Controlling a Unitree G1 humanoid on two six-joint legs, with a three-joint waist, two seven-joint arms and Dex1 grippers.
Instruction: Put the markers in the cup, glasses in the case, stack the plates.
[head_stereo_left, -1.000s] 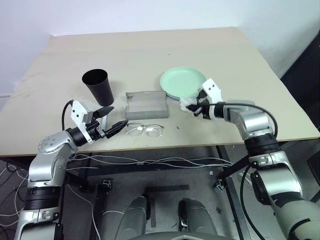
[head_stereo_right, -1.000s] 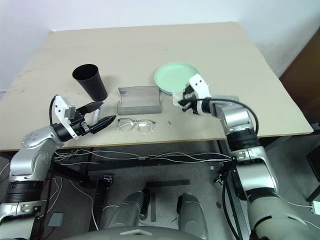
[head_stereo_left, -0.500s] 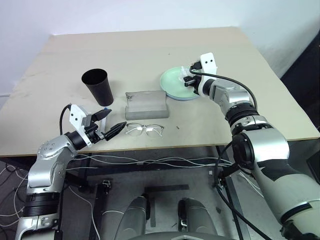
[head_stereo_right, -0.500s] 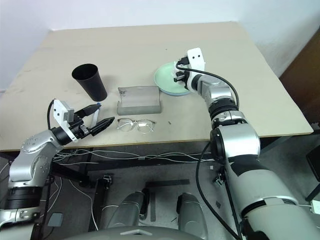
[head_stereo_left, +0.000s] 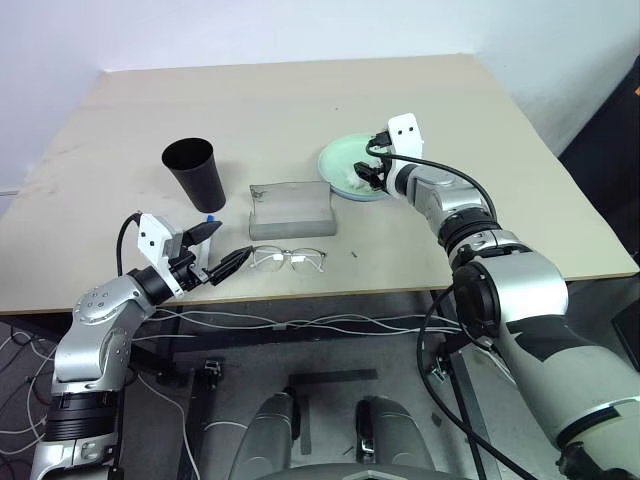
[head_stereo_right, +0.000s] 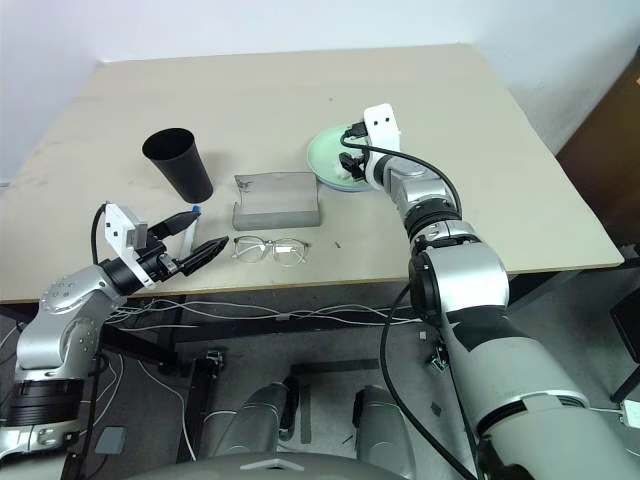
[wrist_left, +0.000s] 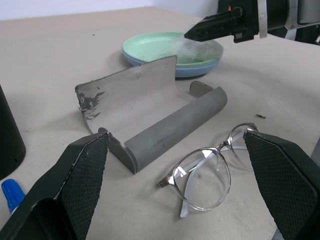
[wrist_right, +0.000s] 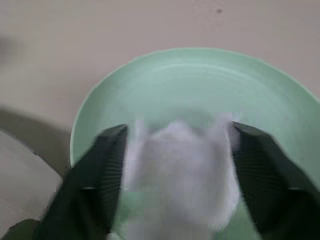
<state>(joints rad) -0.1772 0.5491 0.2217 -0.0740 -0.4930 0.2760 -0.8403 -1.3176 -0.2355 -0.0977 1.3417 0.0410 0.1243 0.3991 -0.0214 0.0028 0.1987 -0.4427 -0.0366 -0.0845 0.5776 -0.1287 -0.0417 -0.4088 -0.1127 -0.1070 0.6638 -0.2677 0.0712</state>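
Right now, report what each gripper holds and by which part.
Left gripper: nothing. Right gripper: fingers open around the white tissue over the green plate, apparently ungripped.

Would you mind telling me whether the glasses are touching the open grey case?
Apart. In the left wrist view a strip of bare tabletop separates the glasses from the near curved edge of the case; the left eye view shows the same gap.

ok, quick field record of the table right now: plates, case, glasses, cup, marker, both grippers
plates: mint green plate stacked on the light blue plate
tissue: white tissue over the green plate, between the right gripper fingers
right gripper: open
case: grey case open, nothing in it
glasses: glasses on table in front of case
cup: black cup upright
marker: blue cap beside cup
left gripper: left gripper open, near glasses
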